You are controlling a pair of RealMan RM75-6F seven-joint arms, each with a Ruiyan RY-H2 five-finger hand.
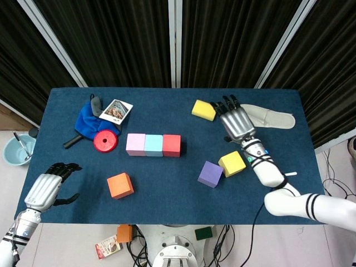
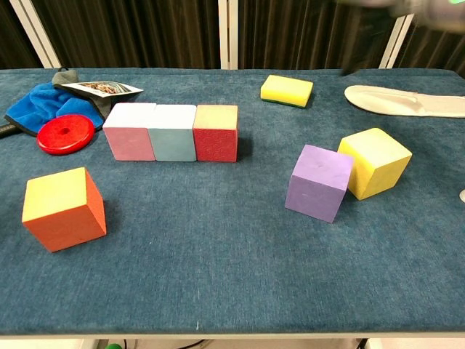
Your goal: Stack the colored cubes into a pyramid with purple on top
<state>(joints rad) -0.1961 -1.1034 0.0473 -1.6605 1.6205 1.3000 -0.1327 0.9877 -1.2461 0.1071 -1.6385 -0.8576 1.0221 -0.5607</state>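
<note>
**Base row is down; pick up a second-tier cube next**

Your bottom row is in place: the pink cube, the light blue cube and the red cube sit side by side and touching near the table's middle. Three cubes are loose. The orange cube lies towards the front left, well apart from the row. The purple cube and the yellow cube sit just beside each other at the front right.

Your right hand hovers above the table near the yellow sponge and the slipper, fingers spread, holding nothing. Your left hand hovers above the table near its left edge, fingers loosely apart and empty.

My judgement is that the yellow cube is the sensible next pick for the right hand, with orange left to the left hand. Come down from above and grip two opposite faces squarely. Keep your fingers clear of the purple cube beside it. Set the cube across the seam between two base cubes and let go gently, so the row stays tight. Save purple for last.
</note>
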